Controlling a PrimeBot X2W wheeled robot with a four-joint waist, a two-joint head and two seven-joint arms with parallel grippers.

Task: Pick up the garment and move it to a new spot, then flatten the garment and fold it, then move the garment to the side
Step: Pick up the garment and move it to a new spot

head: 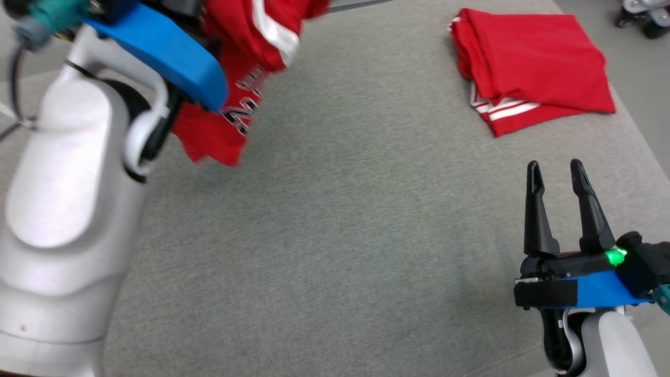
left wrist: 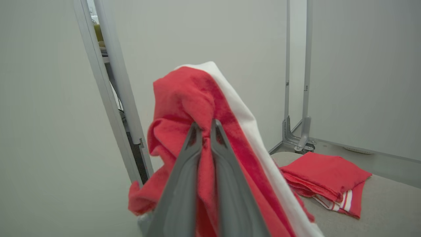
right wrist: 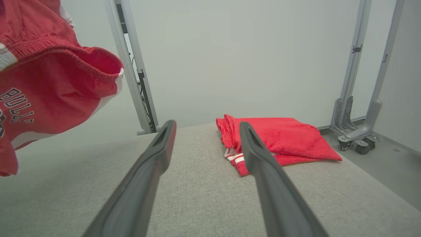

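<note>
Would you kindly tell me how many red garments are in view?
2. The hanging garment is pinched in the left claw, upper left; the folded garment lies on the table, far right.

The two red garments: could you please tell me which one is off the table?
The lettered garment at the left, hanging from the shut left pincer. The other red garment lies folded flat on the grey table at the far right.

The hanging red garment [right wrist: 56,75] carries dark, white-edged letters [right wrist: 17,104] reading "BULL", up and left of the right claw [right wrist: 207,126]. The rest is too folded to read.
</note>
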